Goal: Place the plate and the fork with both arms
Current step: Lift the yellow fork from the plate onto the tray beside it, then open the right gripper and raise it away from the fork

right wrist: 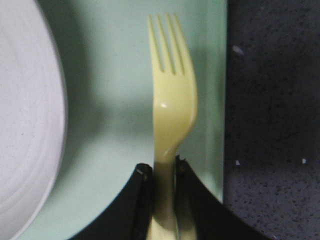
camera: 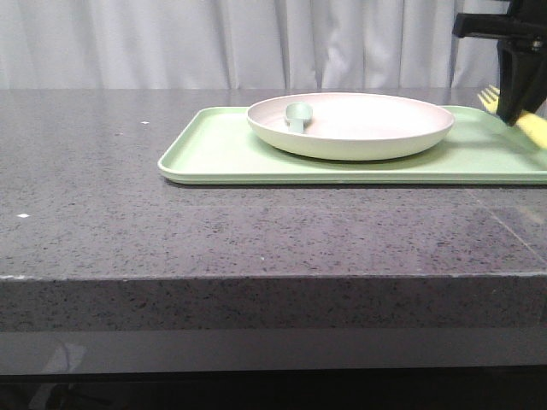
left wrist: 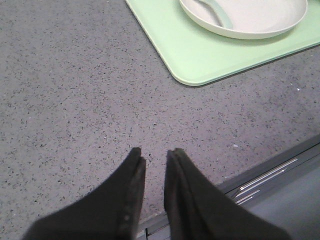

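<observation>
Fork (right wrist: 171, 107) is getting pinched by its handle in the right gripper (right wrist: 162, 172), both black fingers closed tight on it, tines pointing toward the top of the right wrist frame. It's hanging over the pale green tray (right wrist: 117, 115), in the strip between the plate (right wrist: 27, 125) on the left side of that frame and the tray's right edge, with the speckled grey table (right wrist: 272, 120) showing past that. Can't really tell if the tines are touching the tray or just floating above it.

Over in the front view the same gripper (camera: 520, 109) is poking in at the upper right corner, with the yellow fork (camera: 513, 113) sticking out both sides of it, right next to the plate's (camera: 350, 125) right rim. The plate is sitting on the tray (camera: 222, 154), center-right of the frame, and there's a grey-green spoon (camera: 298, 114) lying inside it toward its left side.

Left gripper (left wrist: 155, 160) is sitting at the bottom center of its own frame, fingers slightly parted with a narrow gap, holding nothing, hanging over bare table (left wrist: 75, 100) near the front edge. The tray corner (left wrist: 195, 65) and plate (left wrist: 250, 20) are well away from it, in the upper right of that frame.
</observation>
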You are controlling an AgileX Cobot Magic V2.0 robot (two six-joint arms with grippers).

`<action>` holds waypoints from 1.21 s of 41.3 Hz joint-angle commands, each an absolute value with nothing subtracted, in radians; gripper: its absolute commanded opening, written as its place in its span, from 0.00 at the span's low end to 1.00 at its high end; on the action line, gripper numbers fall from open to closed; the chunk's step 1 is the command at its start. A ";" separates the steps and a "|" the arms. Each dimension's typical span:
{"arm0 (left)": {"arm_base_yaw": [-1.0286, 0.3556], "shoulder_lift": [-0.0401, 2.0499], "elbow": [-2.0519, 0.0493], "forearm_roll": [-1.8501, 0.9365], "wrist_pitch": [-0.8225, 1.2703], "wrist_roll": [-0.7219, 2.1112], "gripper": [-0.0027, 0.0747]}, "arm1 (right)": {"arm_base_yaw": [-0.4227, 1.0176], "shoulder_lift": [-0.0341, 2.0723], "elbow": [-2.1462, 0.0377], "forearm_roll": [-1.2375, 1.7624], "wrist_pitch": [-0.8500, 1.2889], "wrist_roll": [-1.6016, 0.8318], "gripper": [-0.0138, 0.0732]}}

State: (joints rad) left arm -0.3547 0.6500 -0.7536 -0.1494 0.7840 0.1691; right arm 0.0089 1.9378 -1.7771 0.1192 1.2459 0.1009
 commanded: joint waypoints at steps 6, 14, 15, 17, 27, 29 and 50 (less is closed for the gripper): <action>-0.355 0.649 -0.782 -0.160 0.713 0.170 0.18 | 0.004 1.924 -1.796 0.196 1.227 0.071 0.26; -0.355 0.649 -0.782 -0.160 0.713 0.170 0.18 | 0.004 1.926 -1.796 0.202 1.211 0.064 0.26; -0.355 0.649 -0.782 -0.160 0.713 0.170 0.18 | 0.004 1.926 -1.796 0.198 1.210 0.063 0.26; -0.355 0.649 -0.782 -0.160 0.713 0.170 0.18 | 0.004 1.926 -1.796 0.189 1.210 0.063 0.26; -0.355 0.649 -0.782 -0.160 0.713 0.170 0.18 | 0.004 1.926 -1.796 0.149 1.210 0.063 0.40; -0.355 0.649 -0.782 -0.160 0.713 0.170 0.18 | 0.004 1.926 -1.796 0.149 1.206 0.063 0.47; -0.355 0.649 -0.782 -0.160 0.713 0.170 0.18 | 0.013 1.777 -1.795 0.148 1.196 0.031 0.52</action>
